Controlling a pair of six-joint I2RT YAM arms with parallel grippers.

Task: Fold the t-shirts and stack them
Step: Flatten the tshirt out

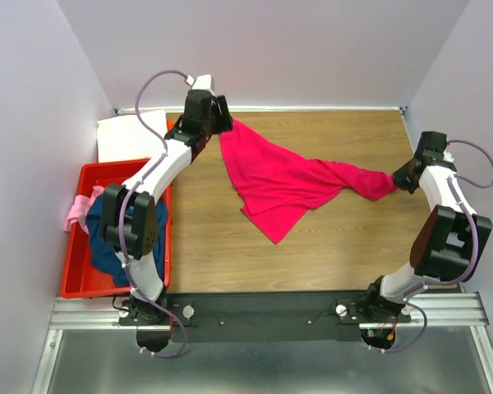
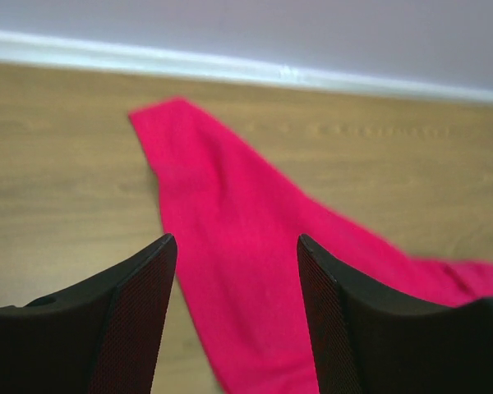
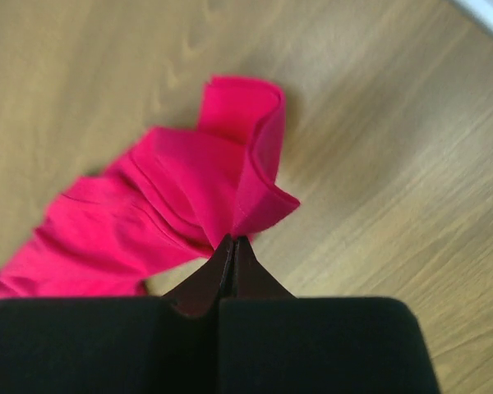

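While right gripper (image 3: 232,240) pinches magenta shirt (image 1: 279,176) end, left gripper (image 2: 236,240) hangs wide apart over its far corner.

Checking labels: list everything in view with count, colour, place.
magenta t-shirt: 1, bright pink, spread mid-table
navy t-shirt: 1, dark blue, in the bin
pale pink t-shirt: 1, light pink, over bin's left rim
white t-shirt: 1, white, far-left table corner
bin: 1, red, left table edge
table: 1, wood, under all
left end effector: 1, black, open, at magenta t-shirt's far corner
right end effector: 1, black, shut on magenta t-shirt's right end
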